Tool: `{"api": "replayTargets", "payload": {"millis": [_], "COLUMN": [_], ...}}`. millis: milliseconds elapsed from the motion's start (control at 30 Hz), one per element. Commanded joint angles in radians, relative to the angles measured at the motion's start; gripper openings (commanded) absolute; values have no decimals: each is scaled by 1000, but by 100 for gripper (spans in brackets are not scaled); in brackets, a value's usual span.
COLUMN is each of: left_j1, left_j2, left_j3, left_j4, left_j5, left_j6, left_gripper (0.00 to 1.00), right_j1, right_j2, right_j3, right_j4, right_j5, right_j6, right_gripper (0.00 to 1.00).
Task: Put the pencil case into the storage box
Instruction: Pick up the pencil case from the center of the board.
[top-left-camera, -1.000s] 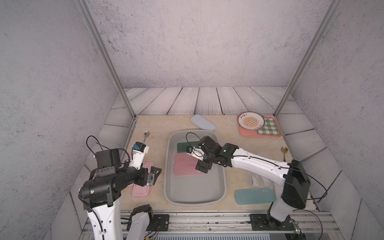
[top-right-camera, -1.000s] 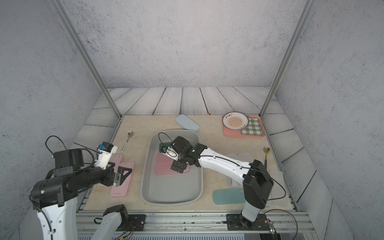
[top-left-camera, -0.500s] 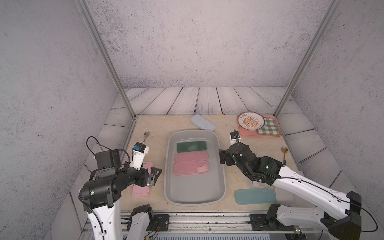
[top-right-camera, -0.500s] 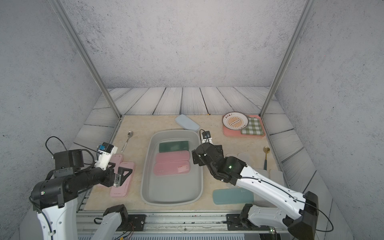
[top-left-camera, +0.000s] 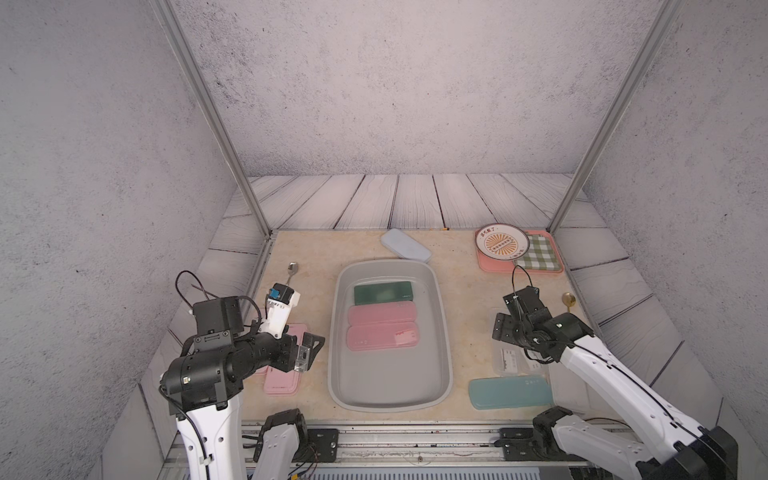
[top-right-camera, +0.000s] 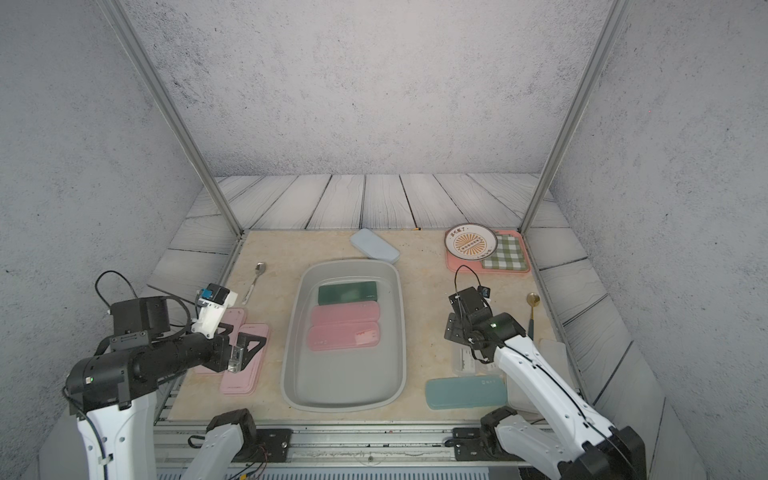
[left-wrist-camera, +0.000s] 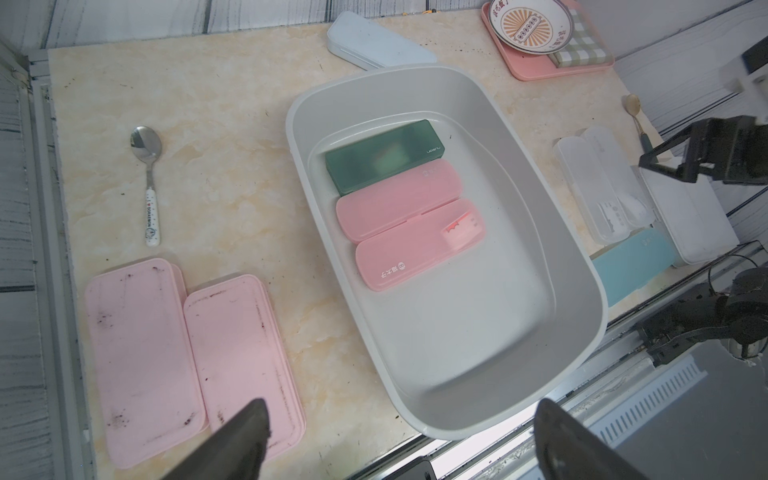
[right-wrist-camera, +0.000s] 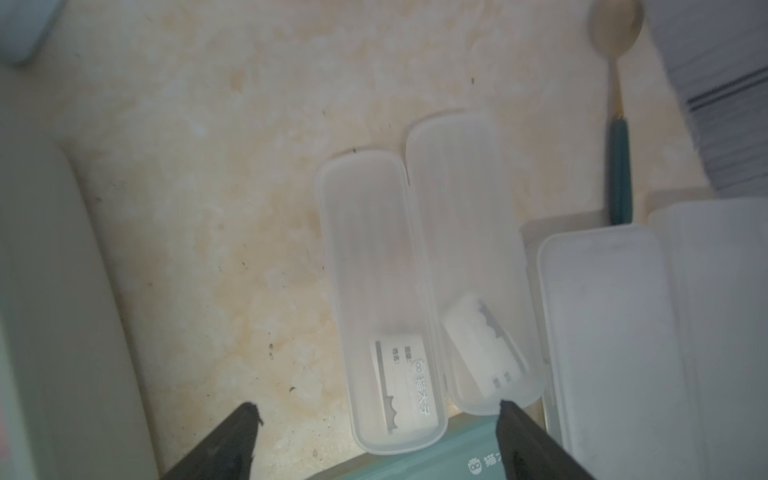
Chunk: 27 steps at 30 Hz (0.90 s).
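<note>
A: What is the storage box (top-left-camera: 390, 380) like?
B: It's a smooth grey plastic tub with rounded corners. A dark green pencil case (top-left-camera: 383, 292) and two pink pencil cases (top-left-camera: 381, 312) lie flat, side by side, at its far end. The near half is bare.
A: And outside it?
B: Two frosted clear pencil cases lie closed on the marbled counter (top-left-camera: 316, 257), just beside a teal pencil case (top-left-camera: 510, 392).
A: The jaws?
B: The right gripper (right-wrist-camera: 374, 415) hovers above the clear ones, jaws apart, gripping nothing. The left gripper (top-left-camera: 307, 353) is spread wide over the flat pink lids (left-wrist-camera: 187, 353), empty.
</note>
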Motion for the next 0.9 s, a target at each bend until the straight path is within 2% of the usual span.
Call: {"api": "replayTargets", "payload": {"millis": [0, 100, 233, 400, 600, 867], "left_j1": [10, 12, 16, 21, 21, 29], "left_j2": [-4, -9, -6, -4, 1, -9], "left_j3": [-9, -9, -9, -14, -14, -14], "left_j4": [-4, -3, -3, 4, 5, 5], "left_j5": [14, 9, 11, 18, 21, 18], "left_j6": [12, 10, 10, 6, 6, 5], "left_gripper": [100, 100, 100, 100, 100, 100], "right_j1": [-34, -35, -50, -79, -84, -84], "right_j2": [77, 158, 185, 177, 197, 215], "right_j3": [-48, -56, -111, -141, -171, -165], "right_j4": [82, 81, 118, 130, 158, 128], "right_j5": [-165, -184, -151, -134, -229, -129], "right_j6": [-29, -31, -6, -9, -23, -2], "right_gripper": [85, 81, 80, 87, 88, 92]}}
